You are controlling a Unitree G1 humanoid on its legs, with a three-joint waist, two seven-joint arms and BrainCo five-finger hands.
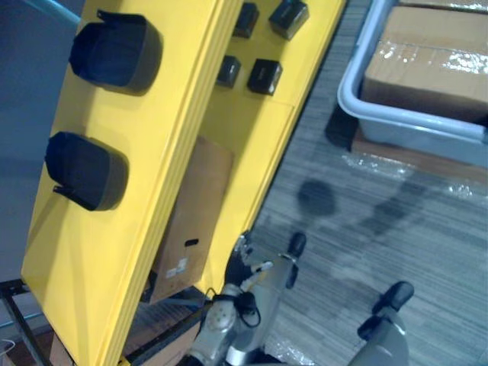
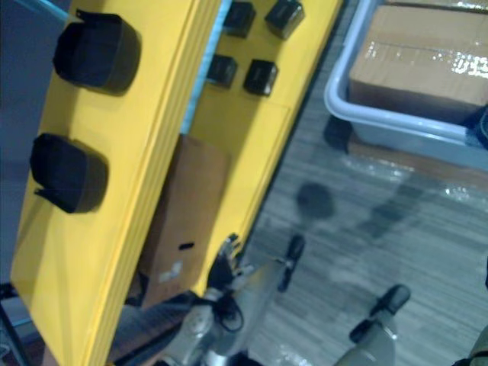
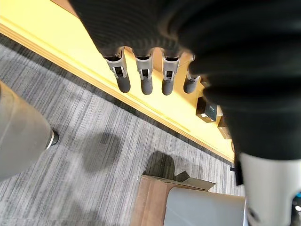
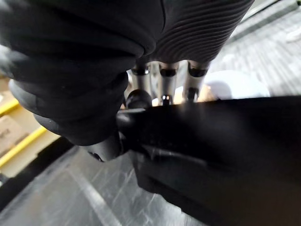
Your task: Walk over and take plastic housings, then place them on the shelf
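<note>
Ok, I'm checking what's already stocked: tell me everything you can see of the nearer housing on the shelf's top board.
The housing is a dark, near-black rounded shell, matte plastic by its look, with a small tab jutting from its near edge. It sits on the yellow top board, apart from a second housing farther along. Only the board touches it.
</note>
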